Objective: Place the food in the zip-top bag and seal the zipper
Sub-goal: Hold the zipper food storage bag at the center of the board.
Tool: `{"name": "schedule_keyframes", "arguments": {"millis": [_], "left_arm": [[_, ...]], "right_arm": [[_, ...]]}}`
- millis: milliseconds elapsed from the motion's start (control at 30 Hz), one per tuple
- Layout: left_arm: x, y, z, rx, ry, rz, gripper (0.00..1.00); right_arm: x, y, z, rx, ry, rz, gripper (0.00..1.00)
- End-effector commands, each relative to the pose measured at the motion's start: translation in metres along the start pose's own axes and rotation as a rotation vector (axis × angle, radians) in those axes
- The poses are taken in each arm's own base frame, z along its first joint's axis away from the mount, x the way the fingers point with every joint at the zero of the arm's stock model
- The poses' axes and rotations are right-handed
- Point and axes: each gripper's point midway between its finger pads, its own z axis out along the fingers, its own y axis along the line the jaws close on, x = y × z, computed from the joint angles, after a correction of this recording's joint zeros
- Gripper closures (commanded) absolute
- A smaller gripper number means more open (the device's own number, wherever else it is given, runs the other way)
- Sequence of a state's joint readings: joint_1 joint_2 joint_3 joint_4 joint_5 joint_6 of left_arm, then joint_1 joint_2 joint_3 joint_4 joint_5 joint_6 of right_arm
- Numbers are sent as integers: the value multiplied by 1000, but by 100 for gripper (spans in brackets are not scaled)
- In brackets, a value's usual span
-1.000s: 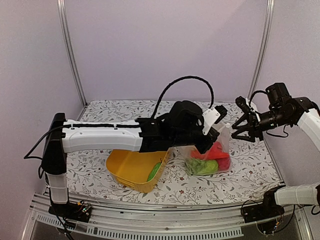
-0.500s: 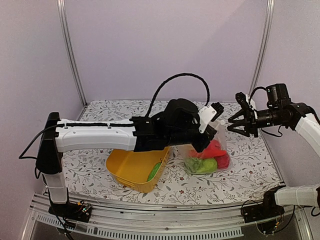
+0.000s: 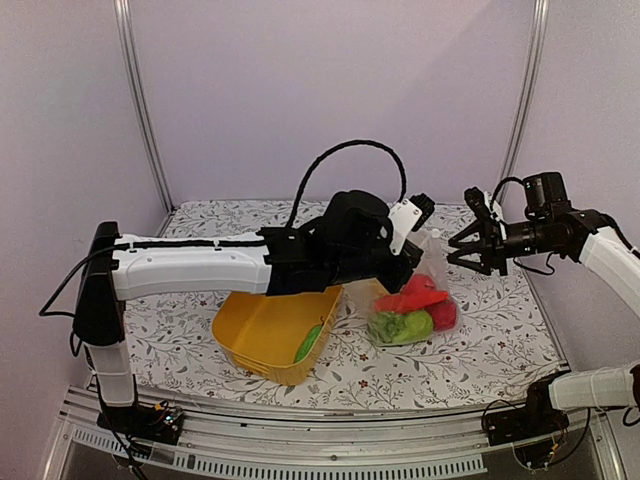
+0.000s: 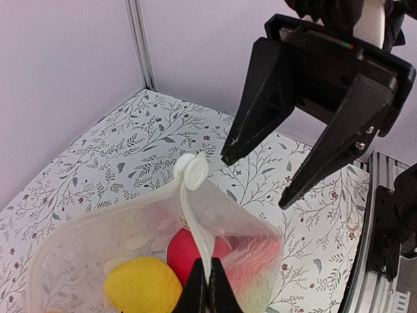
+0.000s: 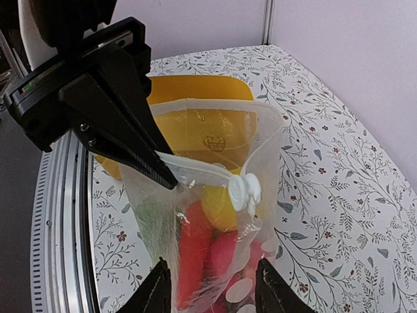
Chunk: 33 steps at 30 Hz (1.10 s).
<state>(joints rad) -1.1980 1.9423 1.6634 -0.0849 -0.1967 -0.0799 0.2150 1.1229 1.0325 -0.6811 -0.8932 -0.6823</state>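
Observation:
The zip-top bag [image 3: 425, 285] hangs above the table, held by its mouth edge. My left gripper [image 4: 208, 288] is shut on the zipper strip [image 4: 195, 228], a little below its white round tab [image 4: 192, 171]. Inside the bag are a red chili [image 3: 408, 301], leafy greens [image 3: 400, 327], a red fruit [image 4: 184, 251] and a yellow fruit [image 4: 140, 287]. My right gripper [image 3: 463, 247] is open and empty, just right of the bag's top. In the right wrist view, its fingers [image 5: 158, 287] straddle the bag below the tab [image 5: 244, 191].
The yellow basket [image 3: 262, 335] stands left of the bag, under my left arm, with a green food item [image 3: 308, 343] in it. The floral table cover [image 3: 500, 340] reaches the walls and two metal corner posts.
My left arm has drawn the bag a little left and up. My right gripper has moved left, along with the bag's top corner, and stays open.

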Motion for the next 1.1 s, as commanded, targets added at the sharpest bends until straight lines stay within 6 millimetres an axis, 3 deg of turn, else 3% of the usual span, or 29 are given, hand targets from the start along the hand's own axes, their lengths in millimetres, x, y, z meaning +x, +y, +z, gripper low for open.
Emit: {"name": "schedule_keyframes", "arguments": {"millis": [0, 300, 567, 867, 1067], "left_arm": [[-9, 9, 2, -19, -19, -19, 100], [-7, 6, 3, -8, -13, -25, 100], [-6, 8, 4, -9, -11, -22, 100], [-3, 11, 3, -21, -5, -21, 100], [-2, 13, 3, -27, -2, -23, 100]], "right_arm": [[-5, -8, 3, 9, -33, 0, 56], [-4, -23, 19, -26, -46, 32, 55], [-16, -16, 25, -93, -88, 7, 54], [-14, -9, 33, -135, -86, 14, 78], [-18, -7, 29, -123, -93, -2, 85]]}}
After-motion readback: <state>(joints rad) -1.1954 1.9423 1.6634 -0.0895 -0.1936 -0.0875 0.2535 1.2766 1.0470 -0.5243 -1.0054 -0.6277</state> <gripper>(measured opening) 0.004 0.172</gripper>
